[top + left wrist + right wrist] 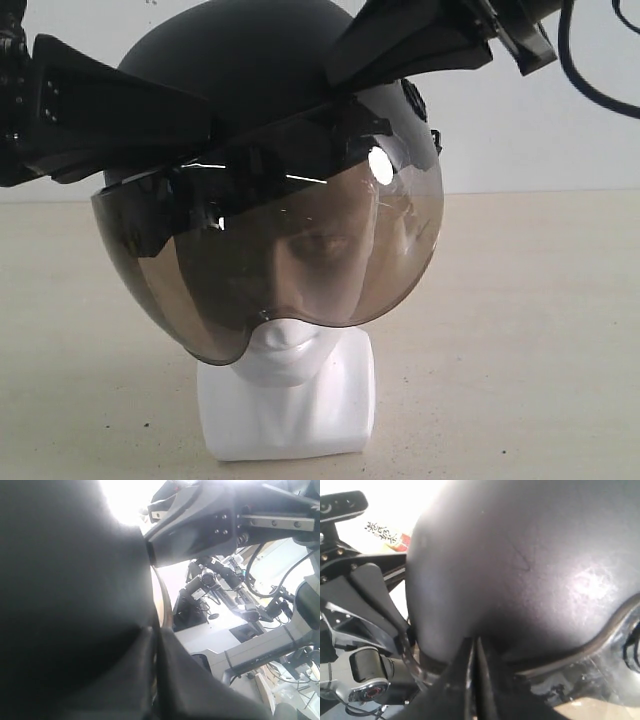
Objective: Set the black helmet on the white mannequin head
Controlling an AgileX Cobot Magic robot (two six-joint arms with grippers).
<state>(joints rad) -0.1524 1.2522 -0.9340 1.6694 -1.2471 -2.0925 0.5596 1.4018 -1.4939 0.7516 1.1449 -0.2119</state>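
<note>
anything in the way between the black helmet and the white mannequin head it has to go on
Nothing visible. The black helmet already sits over the white mannequin head, the face showing through the visor, only chin and neck below it.

Exterior: low, frontal, close to helmet (230,70). Wrist cameras: hard against its shell, at nine and three o'clock.
</note>
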